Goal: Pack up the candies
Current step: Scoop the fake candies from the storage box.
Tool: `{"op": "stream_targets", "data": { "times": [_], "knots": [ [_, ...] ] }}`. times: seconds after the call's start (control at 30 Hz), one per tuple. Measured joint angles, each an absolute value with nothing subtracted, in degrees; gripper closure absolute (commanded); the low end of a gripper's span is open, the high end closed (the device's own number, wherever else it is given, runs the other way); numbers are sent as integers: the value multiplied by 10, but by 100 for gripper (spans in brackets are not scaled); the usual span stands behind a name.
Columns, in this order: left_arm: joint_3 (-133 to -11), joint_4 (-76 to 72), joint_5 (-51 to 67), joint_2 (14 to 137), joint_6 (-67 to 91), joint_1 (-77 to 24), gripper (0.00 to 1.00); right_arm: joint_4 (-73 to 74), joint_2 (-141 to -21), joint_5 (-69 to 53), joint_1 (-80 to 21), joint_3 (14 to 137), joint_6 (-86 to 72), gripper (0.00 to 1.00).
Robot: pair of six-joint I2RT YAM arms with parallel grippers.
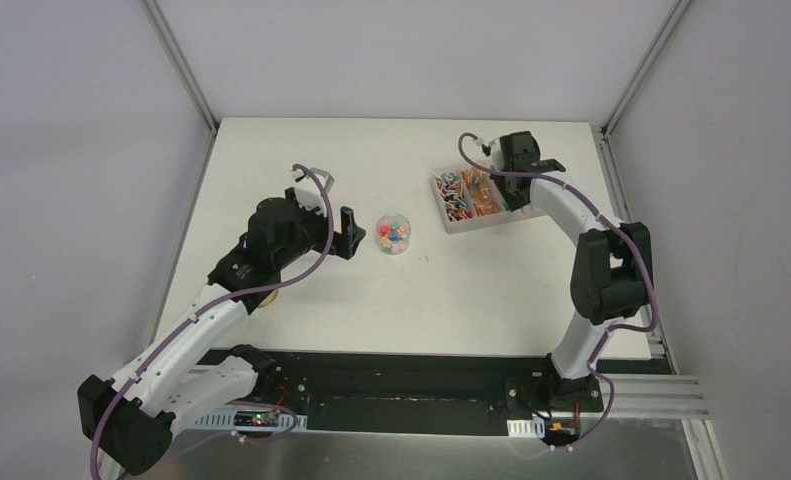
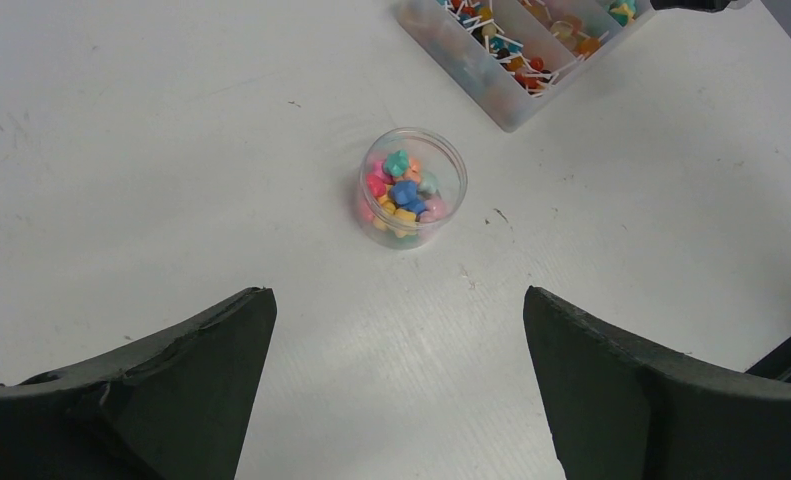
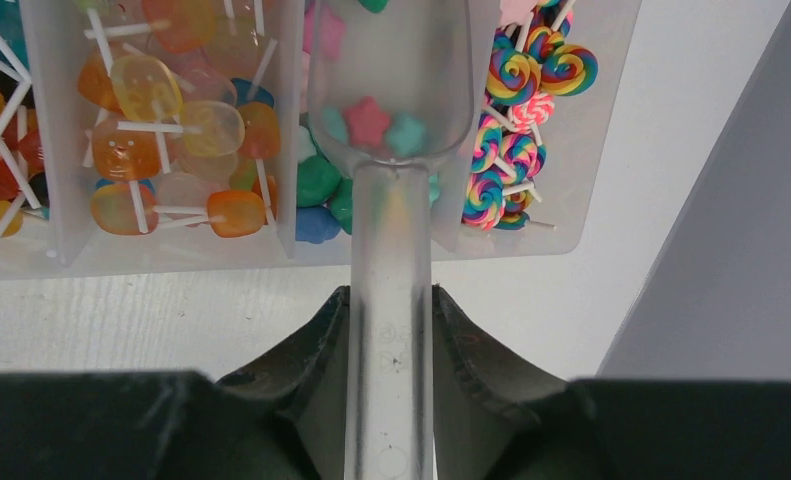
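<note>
The candies [image 2: 407, 190] are tiny multicoloured pieces lying in a small clear round jar [image 1: 393, 233] mid-table. My left gripper [image 2: 398, 295] is open with nothing between its fingers, just to the left of the jar [image 2: 449, 160] and pointing at it. My right gripper [image 3: 391, 295] is shut on the handle of a clear plastic scoop [image 3: 391, 330]. The scoop's bowl lies in the middle compartment of a clear divided tray [image 3: 611, 120] and holds a pink star candy [image 3: 368, 120] and two teal ones. In the top view the right gripper [image 1: 509, 192] is at the tray's right end.
The tray [image 1: 449, 222] at the back right also holds orange stick lollipops [image 3: 171, 130] and rainbow swirl lollipops [image 3: 516, 90] in its other compartments. A tan disc [image 1: 270, 297] peeks out from under the left arm. A grey wall rises close to the right of the tray.
</note>
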State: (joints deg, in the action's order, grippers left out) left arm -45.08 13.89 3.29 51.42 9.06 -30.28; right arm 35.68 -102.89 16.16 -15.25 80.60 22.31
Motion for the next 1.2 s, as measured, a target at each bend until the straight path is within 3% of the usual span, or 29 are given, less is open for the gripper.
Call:
{"op": "stream_targets", "data": {
  "times": [1.2],
  "knots": [
    [-450, 139, 30, 509, 82, -303, 1, 58, -874, 12, -65, 508, 161, 100]
  ]
}}
